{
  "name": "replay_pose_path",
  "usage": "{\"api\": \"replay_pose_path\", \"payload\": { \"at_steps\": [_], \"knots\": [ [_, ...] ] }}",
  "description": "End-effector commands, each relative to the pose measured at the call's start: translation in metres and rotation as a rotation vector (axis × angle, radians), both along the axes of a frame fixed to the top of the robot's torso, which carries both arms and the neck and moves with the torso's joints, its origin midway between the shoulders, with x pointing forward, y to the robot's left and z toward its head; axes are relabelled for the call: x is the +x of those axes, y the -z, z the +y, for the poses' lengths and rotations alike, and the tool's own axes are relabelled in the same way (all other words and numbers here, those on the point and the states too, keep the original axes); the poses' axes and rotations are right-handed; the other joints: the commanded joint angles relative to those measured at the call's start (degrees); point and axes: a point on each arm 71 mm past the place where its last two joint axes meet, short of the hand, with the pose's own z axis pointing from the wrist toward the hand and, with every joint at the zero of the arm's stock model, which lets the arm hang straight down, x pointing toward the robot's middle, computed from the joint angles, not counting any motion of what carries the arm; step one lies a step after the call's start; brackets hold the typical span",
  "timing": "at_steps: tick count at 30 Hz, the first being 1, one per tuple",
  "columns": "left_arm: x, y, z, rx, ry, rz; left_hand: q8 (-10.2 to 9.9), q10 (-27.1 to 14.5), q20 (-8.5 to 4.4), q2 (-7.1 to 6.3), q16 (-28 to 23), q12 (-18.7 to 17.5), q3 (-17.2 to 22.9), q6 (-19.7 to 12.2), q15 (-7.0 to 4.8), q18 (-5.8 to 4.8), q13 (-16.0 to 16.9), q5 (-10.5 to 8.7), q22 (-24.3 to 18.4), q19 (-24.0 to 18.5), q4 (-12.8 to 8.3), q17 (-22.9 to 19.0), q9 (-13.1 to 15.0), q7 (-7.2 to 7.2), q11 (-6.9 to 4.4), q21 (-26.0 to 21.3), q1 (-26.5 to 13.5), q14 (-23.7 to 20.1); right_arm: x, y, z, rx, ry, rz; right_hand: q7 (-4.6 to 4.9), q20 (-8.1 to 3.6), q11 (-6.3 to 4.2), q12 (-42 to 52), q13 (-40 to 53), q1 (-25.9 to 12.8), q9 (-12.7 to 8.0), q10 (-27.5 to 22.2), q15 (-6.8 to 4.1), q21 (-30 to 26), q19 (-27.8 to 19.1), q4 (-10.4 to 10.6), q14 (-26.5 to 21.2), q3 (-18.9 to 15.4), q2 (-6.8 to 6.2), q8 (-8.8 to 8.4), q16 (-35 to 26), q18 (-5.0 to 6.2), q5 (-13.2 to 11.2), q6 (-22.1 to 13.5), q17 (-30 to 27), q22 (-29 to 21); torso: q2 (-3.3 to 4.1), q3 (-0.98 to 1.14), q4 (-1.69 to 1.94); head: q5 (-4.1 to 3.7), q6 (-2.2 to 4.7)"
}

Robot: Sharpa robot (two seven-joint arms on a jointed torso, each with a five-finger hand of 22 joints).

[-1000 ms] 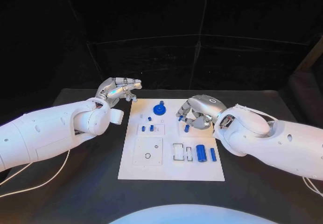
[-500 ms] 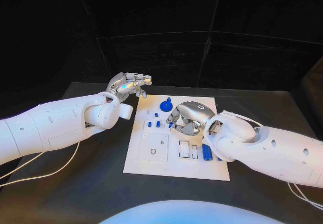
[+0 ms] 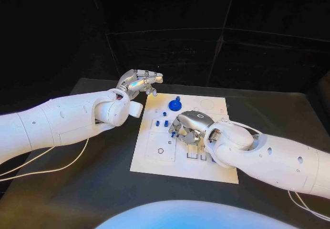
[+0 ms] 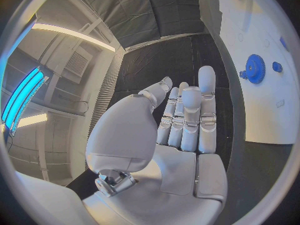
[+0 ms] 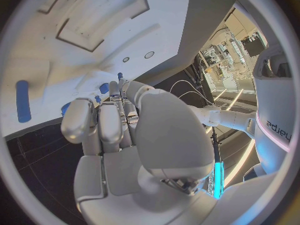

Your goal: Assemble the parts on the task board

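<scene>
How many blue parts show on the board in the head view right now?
4: a gear at the far end, a small piece just nearer, and two pegs side by side next to the right hand. Others may be hidden under that hand and arm.

Matt white task board [image 3: 155, 160], glossy blue gear [image 3: 174, 104].

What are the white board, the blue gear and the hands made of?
The board looks like matte white plastic: flat, even, with cut recesses. The gear seems moulded blue plastic, uniform in colour with a toothed rim. The left hand and right hand look like silvery metal or metallic-coated shells, with a soft sheen.
</scene>
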Motion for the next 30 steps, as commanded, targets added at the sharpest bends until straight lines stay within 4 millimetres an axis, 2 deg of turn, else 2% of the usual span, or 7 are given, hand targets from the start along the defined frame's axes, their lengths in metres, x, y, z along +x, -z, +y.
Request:
{"api": "replay_pose_path", "payload": {
  "at_steps": [1, 30],
  "knots": [
    [0.0, -0.001, -0.002, -0.01, 0.012, -0.002, 0.2, -0.3, 0.14, 0.43, -0.3, 0.3, -0.4, -0.3, 0.07, 1.16, 0.1, 0.12, -0.1, -0.2, -0.1, -0.1, -0.1, 0.09, -0.11, -0.4, 0.3, -0.3, -0.002, 0.002, 0.003, -0.031, -0.028, -0.005, 0.15, 0.09, 0.2, -0.4, -0.1, -0.5, 0.0, 0.0, -0.14, 0.2, 0.5, 0.0, 1.8, 0.2, -0.03, -0.25, 0.3, -0.82, 0.0, -0.1, 0.0, 0.0, -0.01, -0.01, -0.03, 0.28, -0.23],
    [0.002, 0.0, -0.003, -0.011, 0.016, 0.002, 0.3, -0.5, 0.18, 0.5, -0.3, 0.4, -0.7, -0.5, 0.13, 1.15, 0.1, 0.12, -0.2, -0.1, 0.0, -0.2, -0.1, 0.15, -0.05, -0.5, 0.2, -0.4, -0.009, 0.016, 0.012, -0.057, -0.053, 0.018, 0.2, 0.12, 0.25, -0.4, -0.1, -0.8, 0.0, -0.1, -0.1, 0.3, 0.5, -0.1, 1.8, 0.3, 0.01, -0.3, 0.3, -0.83, 0.0, -0.1, 0.1, 0.1, -0.02, 0.0, -0.02, 0.97, -0.92]
  ]
}}
